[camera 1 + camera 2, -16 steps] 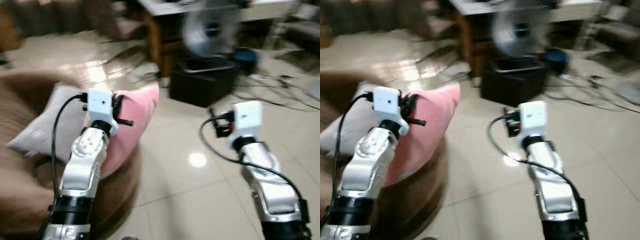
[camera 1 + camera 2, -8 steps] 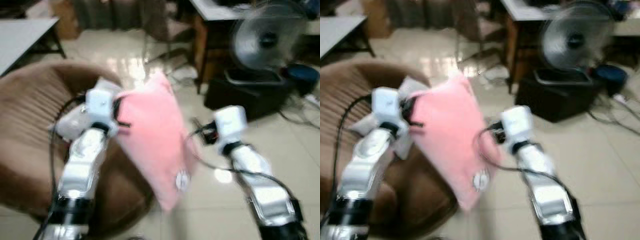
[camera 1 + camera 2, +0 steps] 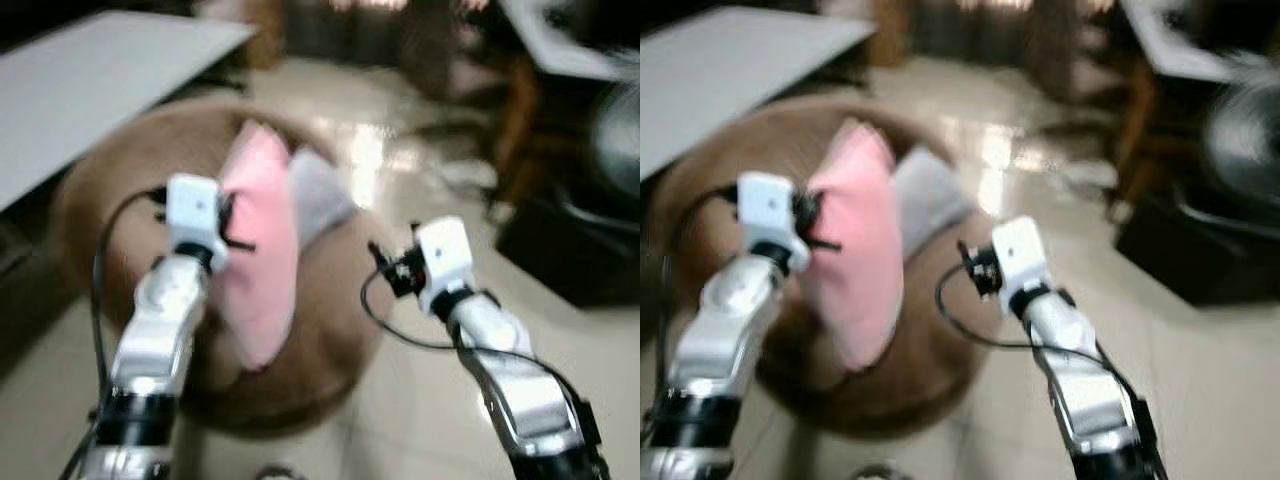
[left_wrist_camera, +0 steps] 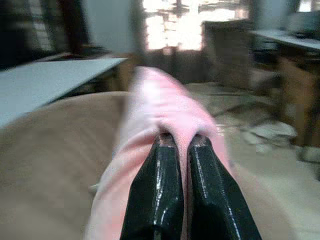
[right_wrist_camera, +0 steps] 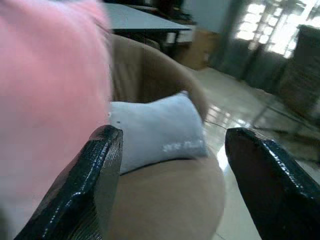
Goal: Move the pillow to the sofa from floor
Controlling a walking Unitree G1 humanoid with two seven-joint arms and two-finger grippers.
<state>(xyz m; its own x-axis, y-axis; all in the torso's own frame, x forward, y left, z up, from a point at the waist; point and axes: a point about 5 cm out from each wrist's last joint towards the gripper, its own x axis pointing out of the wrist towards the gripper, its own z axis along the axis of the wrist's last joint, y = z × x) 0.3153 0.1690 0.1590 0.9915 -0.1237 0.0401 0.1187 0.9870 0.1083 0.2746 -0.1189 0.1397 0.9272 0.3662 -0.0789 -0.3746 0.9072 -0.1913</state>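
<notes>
Left gripper (image 4: 178, 142) pinches soft pink pillow (image 3: 257, 250) over round brown sofa (image 3: 90, 190)

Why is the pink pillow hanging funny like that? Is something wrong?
It does look odd. The pink pillow dangles on edge above the round brown sofa because the left gripper pinches only one bunched bit of it. It is not lying flat like the grey pillow on the seat. The right gripper is open beside it.
</notes>
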